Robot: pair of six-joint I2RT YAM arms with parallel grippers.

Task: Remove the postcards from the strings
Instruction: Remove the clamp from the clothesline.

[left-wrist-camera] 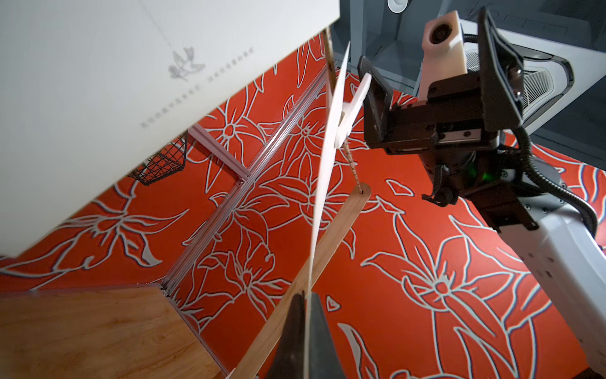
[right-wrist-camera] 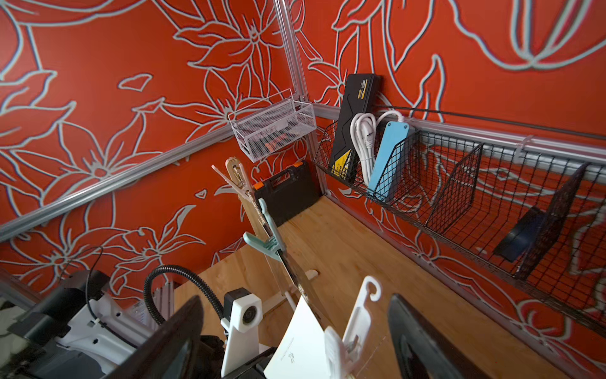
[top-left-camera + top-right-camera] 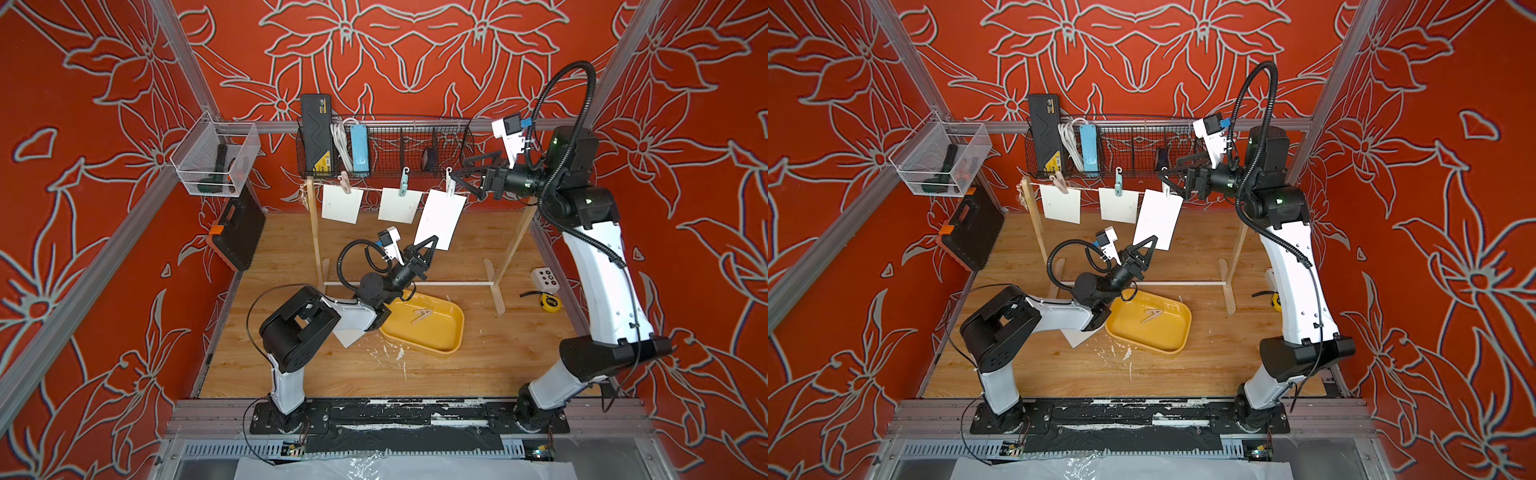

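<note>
At the lower edge of the tilted postcard (image 3: 440,218), the left fingers (image 3: 432,242) are pressed together on the paper, which the left wrist view shows edge-on between them. The card's top is pinned to the string (image 3: 372,190) by a white clothespin (image 3: 449,179). The right fingers (image 3: 458,166) stand spread wide on either side of that pin, as the right wrist view shows. Further along the string hang the middle postcard (image 3: 397,205) under a green clothespin (image 3: 404,185) and the far postcard (image 3: 342,203) under a pink clothespin (image 3: 345,181). A 4th postcard (image 3: 347,336) lies on the wooden surface (image 3: 478,365), partly beneath the left arm. It is just beside a yellow tray (image 3: 440,336) holding 1 loose clothespin (image 3: 422,315).
</note>
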